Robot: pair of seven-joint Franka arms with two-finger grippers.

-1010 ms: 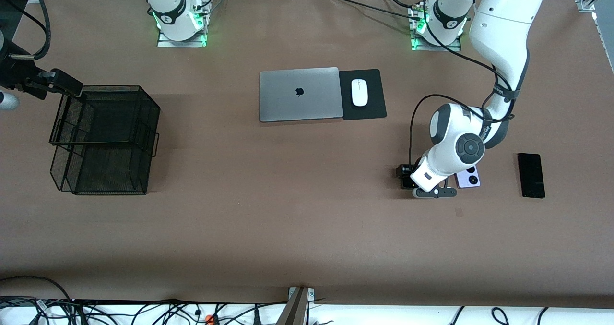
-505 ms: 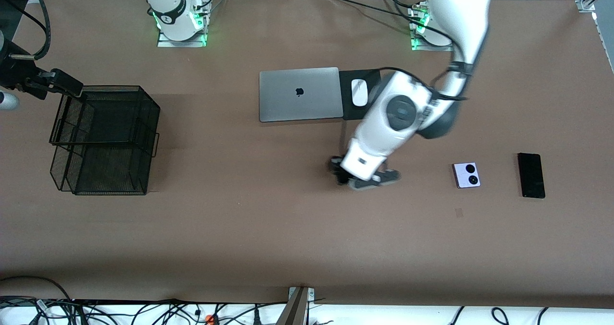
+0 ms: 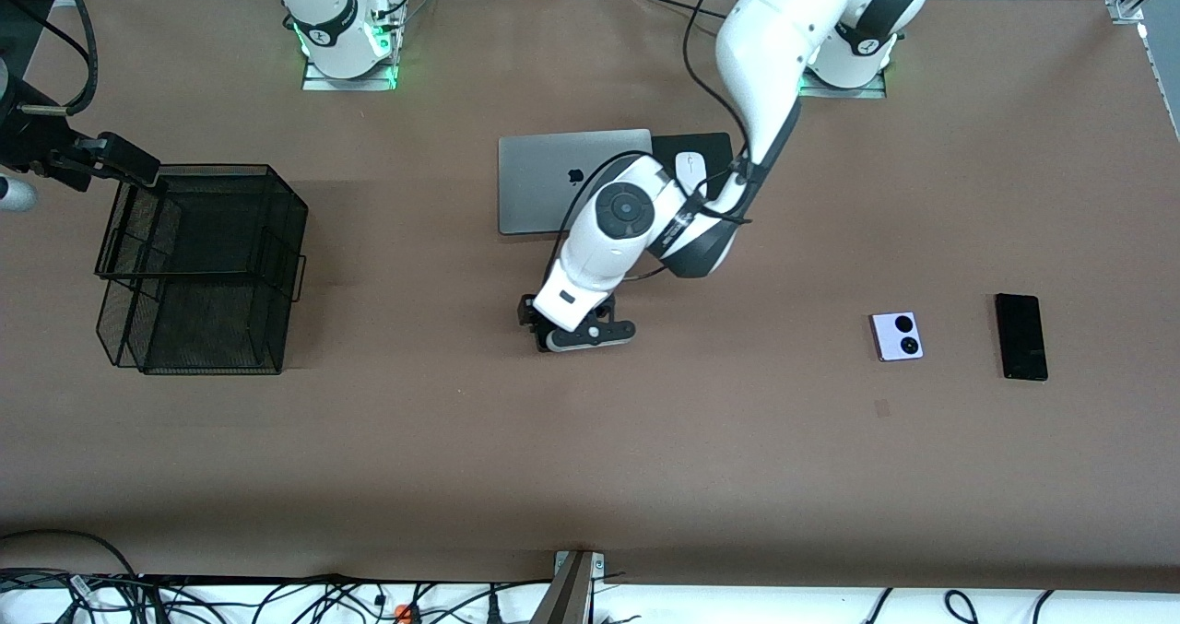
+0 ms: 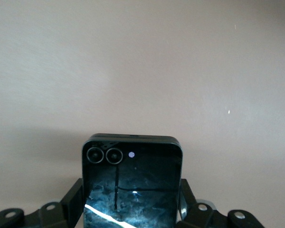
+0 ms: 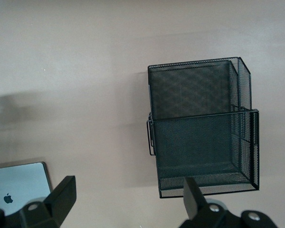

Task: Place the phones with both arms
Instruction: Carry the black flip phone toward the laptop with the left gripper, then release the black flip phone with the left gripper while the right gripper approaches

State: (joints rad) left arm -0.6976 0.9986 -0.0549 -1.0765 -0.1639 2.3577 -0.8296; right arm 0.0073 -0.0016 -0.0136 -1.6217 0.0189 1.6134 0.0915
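My left gripper (image 3: 546,325) is over the middle of the table, between the laptop and the front camera. It is shut on the squarish black folded phone (image 4: 133,166), which sits upright between the fingers (image 4: 75,194); in the front view my hand hides most of it. The lavender-white phone (image 3: 897,335) with two black circles and the long slim black slab (image 3: 1020,336) lie flat side by side toward the left arm's end. My right gripper (image 5: 128,190) is open and empty, high up beside the wire basket (image 5: 202,142), and it shows at the front view's edge (image 3: 124,161).
A black wire mesh basket (image 3: 198,269) stands at the right arm's end. A closed grey laptop (image 3: 553,182) and a white mouse (image 3: 690,170) on a black pad (image 3: 724,209) lie mid-table, partly under my left arm.
My left arm has swung from beside the lavender phone toward the middle of the table, carrying the black folded phone. The lavender phone is now uncovered. The right arm has not moved.
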